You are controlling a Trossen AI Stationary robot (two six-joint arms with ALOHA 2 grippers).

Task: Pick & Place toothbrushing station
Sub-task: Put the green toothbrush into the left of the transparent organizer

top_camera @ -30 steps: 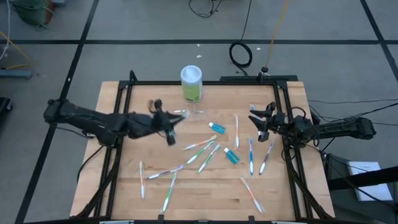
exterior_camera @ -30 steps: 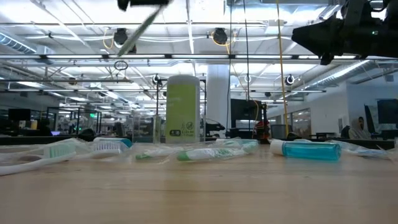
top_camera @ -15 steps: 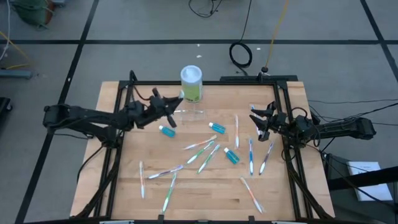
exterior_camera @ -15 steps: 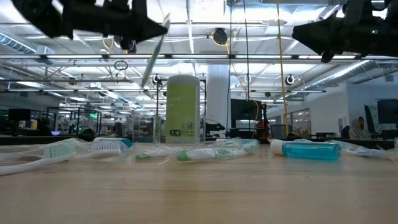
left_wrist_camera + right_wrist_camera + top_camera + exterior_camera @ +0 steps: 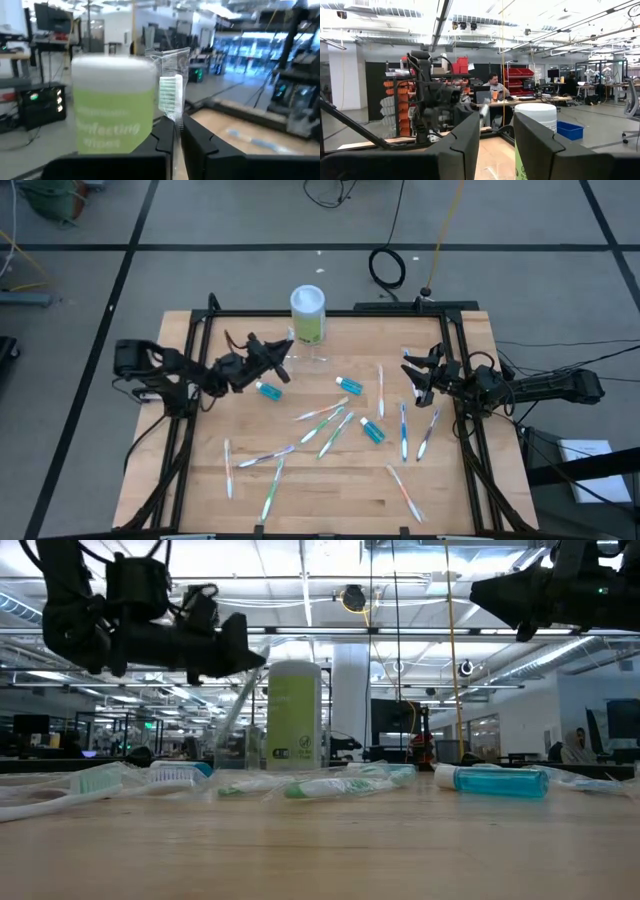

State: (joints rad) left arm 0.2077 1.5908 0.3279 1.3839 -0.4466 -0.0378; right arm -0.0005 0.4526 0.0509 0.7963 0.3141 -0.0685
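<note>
Beside the green canister (image 5: 308, 315): your left gripper (image 5: 283, 356) has swung in, fingers pinched on a wrapped toothbrush (image 5: 171, 95).
Station: the clear holder (image 5: 314, 360) stands against the canister's near side; whether the brush is lined up over its mouth, you can't tell.
Right gripper (image 5: 413, 377): half-open, empty, waiting.

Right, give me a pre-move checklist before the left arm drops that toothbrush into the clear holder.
1. Left gripper shut on the wrapped toothbrush: ok.
2. Brush raised off the table: ok.
3. Clear holder upright beside the green canister: ok.
4. Brush lined up over the holder's mouth: cannot tell.
5. Right gripper waiting far off at the right side: ok.
</note>
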